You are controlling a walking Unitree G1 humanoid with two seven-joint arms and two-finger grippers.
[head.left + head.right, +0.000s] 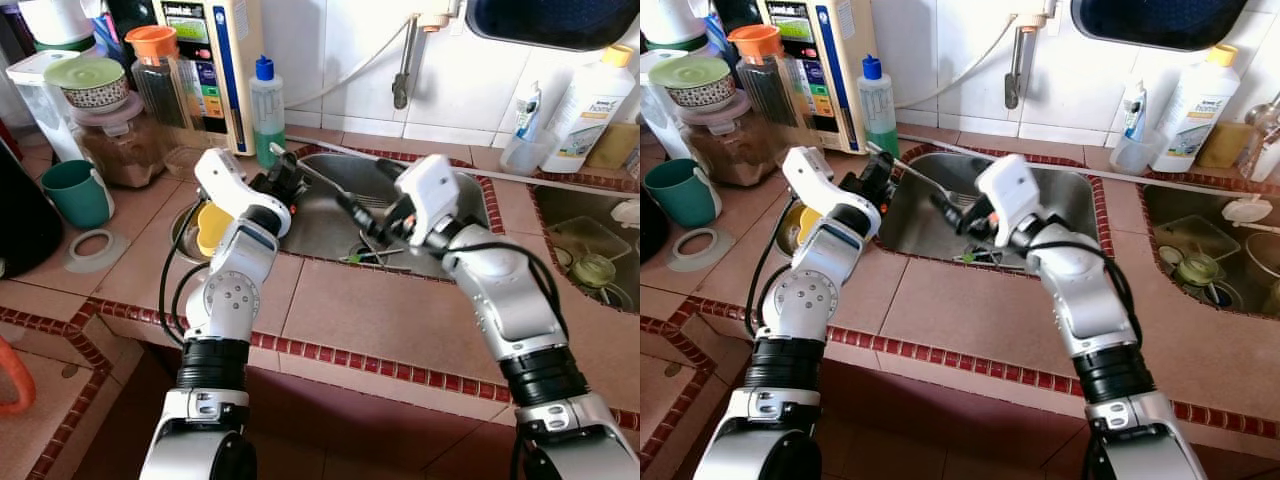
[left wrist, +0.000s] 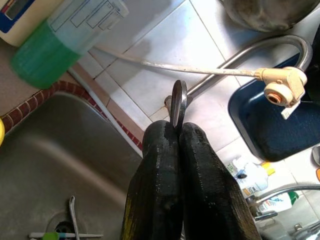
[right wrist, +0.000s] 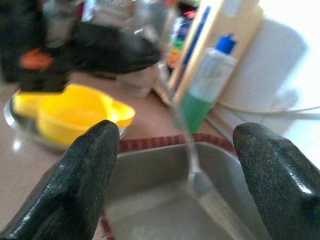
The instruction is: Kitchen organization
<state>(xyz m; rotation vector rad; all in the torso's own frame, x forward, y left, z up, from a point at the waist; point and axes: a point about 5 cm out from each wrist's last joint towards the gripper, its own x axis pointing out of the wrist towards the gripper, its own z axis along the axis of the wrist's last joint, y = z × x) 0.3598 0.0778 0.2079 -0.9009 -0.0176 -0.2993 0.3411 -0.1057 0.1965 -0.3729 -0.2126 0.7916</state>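
The left gripper [image 2: 177, 131] pinches a fork [image 1: 318, 178] over the sink [image 1: 325, 228]. The right gripper [image 3: 176, 150] is wide open. Sink holds utensils [image 1: 372, 252].

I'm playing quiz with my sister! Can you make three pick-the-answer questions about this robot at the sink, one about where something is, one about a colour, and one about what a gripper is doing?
1. Where is the teal mug?
A. On the counter to the robot's left
B. Inside the sink
C. On the floor

2. What colour is the cap of the bottle of green liquid?
A. Red
B. Blue
C. Yellow

3. What is the left gripper doing?
A. Hanging open at the robot's side
B. Shut on a metal utensil
C. Holding a mug

Answers:
1. A: the teal mug stands on the tiled counter, left of the sink.
2. B: the bottle of green liquid has a blue cap.
3. B: the left gripper has its fingers pressed together on the metal utensil; the right gripper is open.
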